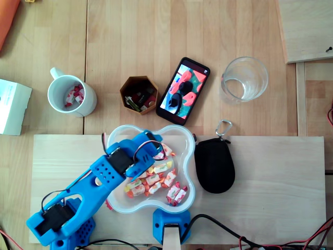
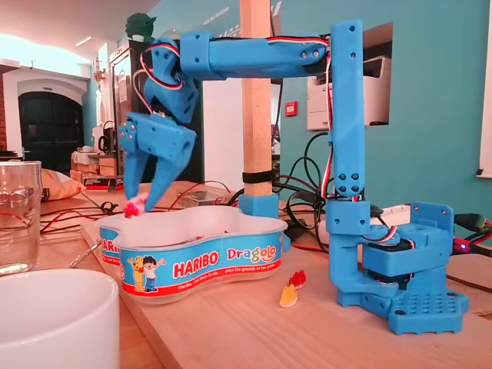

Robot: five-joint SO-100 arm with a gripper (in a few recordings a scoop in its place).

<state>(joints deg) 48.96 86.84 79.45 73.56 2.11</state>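
My blue gripper (image 2: 143,203) hangs just above the left rim of a white Haribo bowl (image 2: 207,265), pointing down. Its fingers are shut on a small red-and-white wrapped candy (image 2: 136,207). From above, the gripper (image 1: 157,150) sits over the upper part of the bowl (image 1: 190,174). A heap of several wrapped candies (image 1: 156,181) lies in the bowl below and to the right of the fingers. The held candy is hard to pick out in the overhead view.
Behind the bowl stand a white mug holding candies (image 1: 72,95), a brown hexagonal pot (image 1: 139,94), a phone (image 1: 183,90) and a glass (image 1: 244,78). A black pouch (image 1: 214,165) lies right of the bowl. Two loose candies (image 2: 292,290) lie near the arm's base.
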